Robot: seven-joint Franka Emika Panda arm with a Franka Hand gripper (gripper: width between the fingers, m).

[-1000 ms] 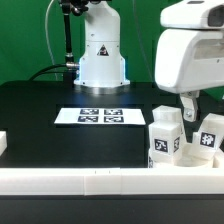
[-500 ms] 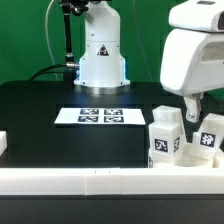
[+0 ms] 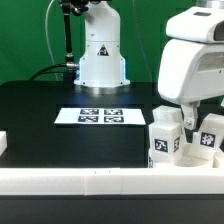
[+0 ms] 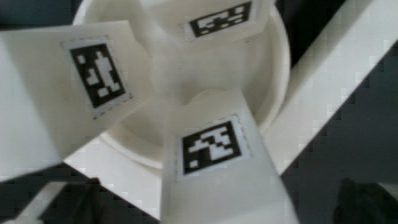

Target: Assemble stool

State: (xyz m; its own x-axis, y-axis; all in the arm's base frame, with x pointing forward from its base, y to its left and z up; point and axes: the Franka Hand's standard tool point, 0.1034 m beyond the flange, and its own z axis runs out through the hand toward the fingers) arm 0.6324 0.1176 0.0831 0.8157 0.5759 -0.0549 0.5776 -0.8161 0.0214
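While all three legs stand in the seat, assembly appears unfinished. Nearest the exterior view runs a long white border rail (image 3: 100,180). Just behind it, at that view's right, tagged legs (image 3: 165,140) stand clustered in the round seat. The wrist view shows three tagged legs (image 4: 217,150) in the round seat (image 4: 267,60). The tool (image 3: 190,115) hangs directly over this cluster, jaws spread wide, a leg between them, not yet gripped. Farther back, the marker board (image 3: 100,116) lies flat on the black bench (image 3: 40,110). Remaining: grasp a leg, then turn it to screw it in.
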